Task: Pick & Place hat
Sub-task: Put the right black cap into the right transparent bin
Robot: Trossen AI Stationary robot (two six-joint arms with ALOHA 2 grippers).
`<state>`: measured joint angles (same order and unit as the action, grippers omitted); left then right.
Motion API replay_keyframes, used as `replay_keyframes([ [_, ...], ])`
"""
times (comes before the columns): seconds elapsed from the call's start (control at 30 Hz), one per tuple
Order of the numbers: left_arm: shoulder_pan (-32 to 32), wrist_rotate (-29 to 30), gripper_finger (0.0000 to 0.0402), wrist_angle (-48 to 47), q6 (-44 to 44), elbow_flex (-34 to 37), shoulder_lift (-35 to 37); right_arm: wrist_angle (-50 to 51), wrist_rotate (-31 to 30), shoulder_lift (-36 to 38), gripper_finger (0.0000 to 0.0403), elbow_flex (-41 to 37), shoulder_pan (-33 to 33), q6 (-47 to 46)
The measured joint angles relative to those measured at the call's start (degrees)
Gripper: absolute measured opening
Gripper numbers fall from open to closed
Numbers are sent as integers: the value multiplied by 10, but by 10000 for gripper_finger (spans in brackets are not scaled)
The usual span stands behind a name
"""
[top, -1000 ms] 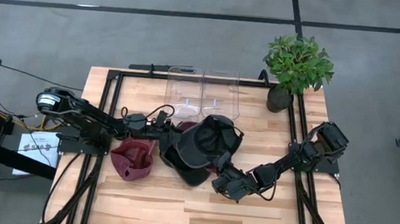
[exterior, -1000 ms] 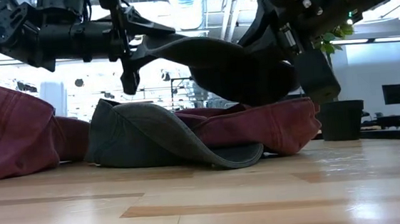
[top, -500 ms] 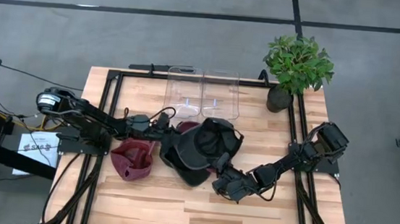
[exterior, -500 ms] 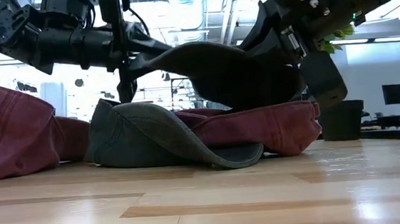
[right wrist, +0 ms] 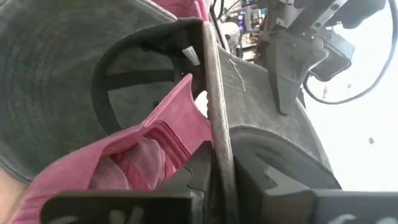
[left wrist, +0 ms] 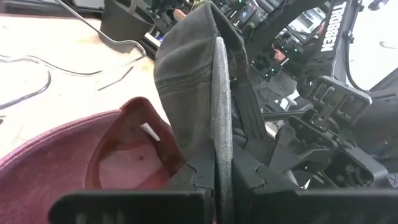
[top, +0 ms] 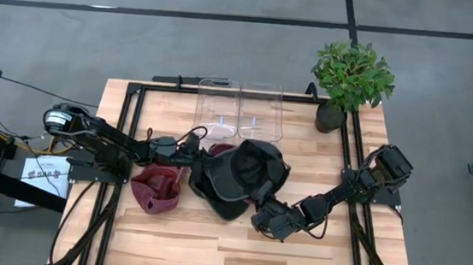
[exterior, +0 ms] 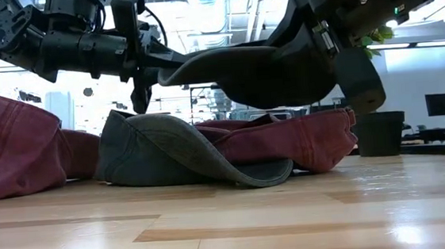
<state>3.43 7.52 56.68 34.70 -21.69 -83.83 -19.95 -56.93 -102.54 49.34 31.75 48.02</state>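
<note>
A dark grey hat (top: 249, 170) hangs above the middle of the table between my two grippers. My left gripper (top: 199, 153) is shut on its left end, and my right gripper (top: 266, 205) is shut on its near right edge. Below it, another dark hat (exterior: 161, 149) lies on its brim, overlapping a maroon hat (exterior: 295, 141). A second maroon hat (top: 156, 187) lies to the left of them. My left gripper pinches the hat's thin stiff edge (left wrist: 222, 146) between its two fingers, coming in level from the table's left. That end of the hat (exterior: 172, 71) is held clear of the hats below. My right gripper has the hat's thin edge (right wrist: 216, 134) between its two fingers, coming from the near right and slanting slightly down. The hat stretches level between both grippers, lifted clear.
Two clear containers (top: 238, 111) stand at the table's far edge and a potted plant (top: 351, 78) at the far right corner. Bare wood lies along the near edge (top: 234, 252). Black frame rails (top: 124, 140) run down both sides.
My left gripper has shut on the dark hat's left end, where its fingers earlier stood apart above and below it. The hat, which sagged in the middle, now stretches flatter and more level between the two grippers.
</note>
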Motion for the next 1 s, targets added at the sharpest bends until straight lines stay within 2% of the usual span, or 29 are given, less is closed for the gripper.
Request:
replay_keyframes([
  [0.17, 0, 2, 14, 4, -4, 0, 0, 2, 0, 0, 76, 0, 3, -14],
  [0.33, -3, 1, 13, 10, -14, 0, 8, 1, -1, 0, 134, -1, 9, -21],
  [0.5, -4, -1, 14, 4, -50, 0, 50, -1, -7, 0, 195, -1, 15, -30],
  [0.6, -4, 5, 13, -21, -79, 1, 89, -4, -31, 1, 222, 0, 19, -28],
  [0.77, -4, 70, 13, -122, -117, 1, 159, -36, -104, 1, 241, -1, 30, 1],
  [1.0, 2, 151, 13, -205, -162, 0, 217, -118, -159, 2, 237, -1, 40, 50],
])
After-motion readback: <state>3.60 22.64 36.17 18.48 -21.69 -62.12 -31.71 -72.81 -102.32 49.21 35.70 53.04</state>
